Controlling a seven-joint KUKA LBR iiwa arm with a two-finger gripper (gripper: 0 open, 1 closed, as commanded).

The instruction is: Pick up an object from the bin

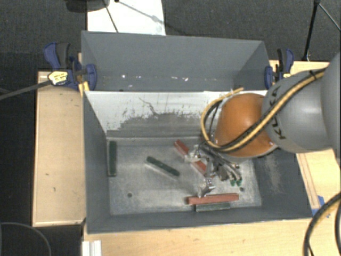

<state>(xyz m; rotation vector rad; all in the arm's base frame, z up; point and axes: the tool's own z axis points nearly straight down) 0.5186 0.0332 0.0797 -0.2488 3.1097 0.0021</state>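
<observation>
Grey bin, hand low over the floor towards the front right corner — open or closed cannot be told, red bar just beside it along the front edge, green stick mid-floor, green bar by the left wall.

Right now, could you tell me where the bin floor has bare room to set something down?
The front-left floor is bare, bordered by the green bar at the left wall, the dark green stick mid-bin and the red-brown bar in front. It is crowded on the right, around the gripper and a red piece.
</observation>
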